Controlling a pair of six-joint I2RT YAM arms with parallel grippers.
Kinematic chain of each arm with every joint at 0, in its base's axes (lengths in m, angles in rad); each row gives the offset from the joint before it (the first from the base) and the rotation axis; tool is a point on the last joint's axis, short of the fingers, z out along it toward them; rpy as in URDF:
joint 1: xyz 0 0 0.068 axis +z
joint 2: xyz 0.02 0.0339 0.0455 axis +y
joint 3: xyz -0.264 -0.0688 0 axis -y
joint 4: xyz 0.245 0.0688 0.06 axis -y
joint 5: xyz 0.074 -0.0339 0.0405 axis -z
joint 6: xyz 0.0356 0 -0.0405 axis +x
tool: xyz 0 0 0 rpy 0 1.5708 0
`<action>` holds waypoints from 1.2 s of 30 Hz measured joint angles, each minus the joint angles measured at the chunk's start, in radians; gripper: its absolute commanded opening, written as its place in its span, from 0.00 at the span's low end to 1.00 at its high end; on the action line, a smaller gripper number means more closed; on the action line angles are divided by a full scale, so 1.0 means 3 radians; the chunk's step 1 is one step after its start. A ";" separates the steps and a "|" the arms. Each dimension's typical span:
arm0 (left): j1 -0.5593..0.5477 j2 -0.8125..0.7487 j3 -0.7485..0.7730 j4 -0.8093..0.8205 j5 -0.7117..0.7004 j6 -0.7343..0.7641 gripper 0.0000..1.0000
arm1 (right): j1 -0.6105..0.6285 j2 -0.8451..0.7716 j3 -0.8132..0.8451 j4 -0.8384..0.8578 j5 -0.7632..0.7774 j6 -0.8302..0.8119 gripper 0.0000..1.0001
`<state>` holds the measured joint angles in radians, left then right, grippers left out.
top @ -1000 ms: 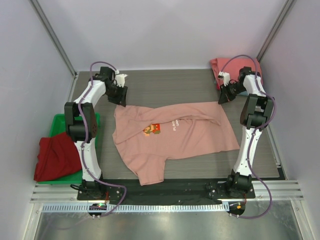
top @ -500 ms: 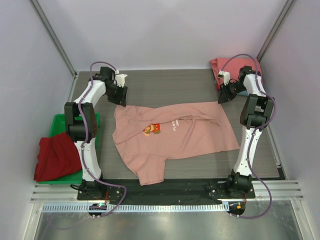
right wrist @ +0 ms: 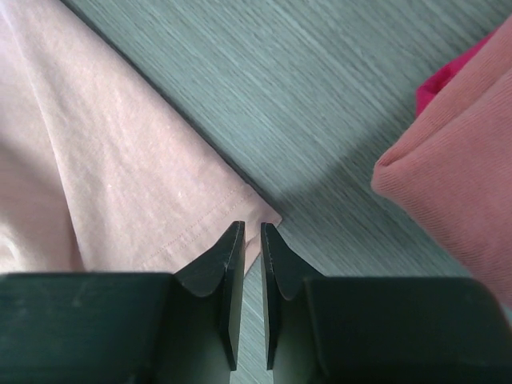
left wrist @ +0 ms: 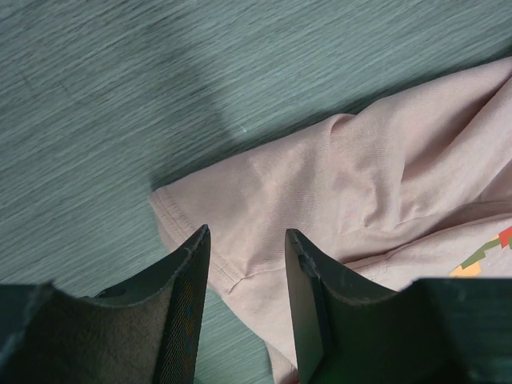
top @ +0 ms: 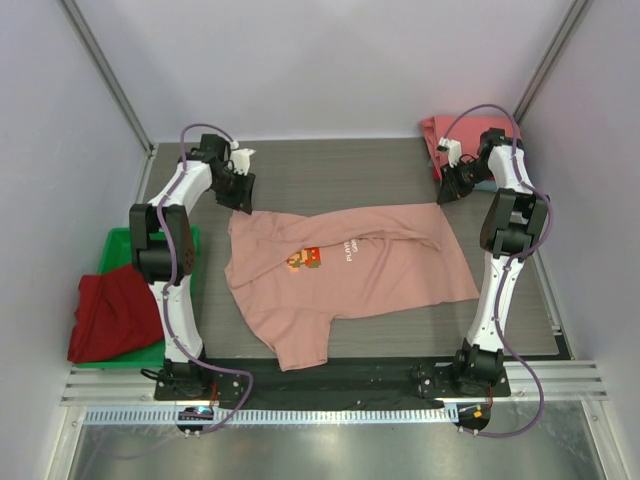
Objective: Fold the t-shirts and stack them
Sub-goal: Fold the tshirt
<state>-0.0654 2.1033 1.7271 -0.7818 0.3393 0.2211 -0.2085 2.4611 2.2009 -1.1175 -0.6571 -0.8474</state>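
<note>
A: Top view first. Where is the pink t-shirt [top: 350,270] placed?
B: It is laid mid-surface [top: 330,165], print up, one sleeve toward the near edge. It is judged partly folded. A folded coral t-shirt [top: 438,132] is parked in the far right corner, probably as the stack base. A dark red t-shirt [top: 112,312] is draped over the green tray [top: 122,240] at the left, likely waiting its turn.
A: Claws?
B: The left claw [top: 240,198] is held over the far left corner of the pink t-shirt, the right claw [top: 446,194] over its far right corner. With both far corners covered, a fold toward the near side is probably being set up.
A: Left wrist view.
B: The left claw [left wrist: 246,240] is seen open, jaws wide apart, nothing between them. What looks like a sleeve hem is framed just beneath. Contact cannot be told.
A: Right wrist view.
B: The right claw [right wrist: 250,232] is seen almost closed, only a thin slit left, no cloth seen pinched. The hem corner lies right at the tips. The folded coral t-shirt [right wrist: 448,160] is seen nearby at the right, apart from the pink cloth.
</note>
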 measured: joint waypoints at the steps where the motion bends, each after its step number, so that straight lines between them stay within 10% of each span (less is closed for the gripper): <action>1: 0.0000 0.0000 0.0000 -0.0001 0.0000 0.0000 0.43 | 0.0000 0.0000 0.0000 -0.0019 0.0000 -0.0006 0.20; 14: -0.0017 0.0017 0.0000 0.0000 -0.0003 0.0001 0.43 | 0.0000 0.0001 0.0000 -0.0083 0.0004 -0.0043 0.24; 36: -0.0062 0.0017 0.0000 0.0000 -0.0061 0.0017 0.43 | 0.0013 0.0117 0.0050 -0.0093 -0.0006 -0.0032 0.01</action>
<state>-0.0841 2.1082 1.7271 -0.7818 0.3210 0.2260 -0.2047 2.4962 2.2158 -1.1454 -0.6590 -0.8570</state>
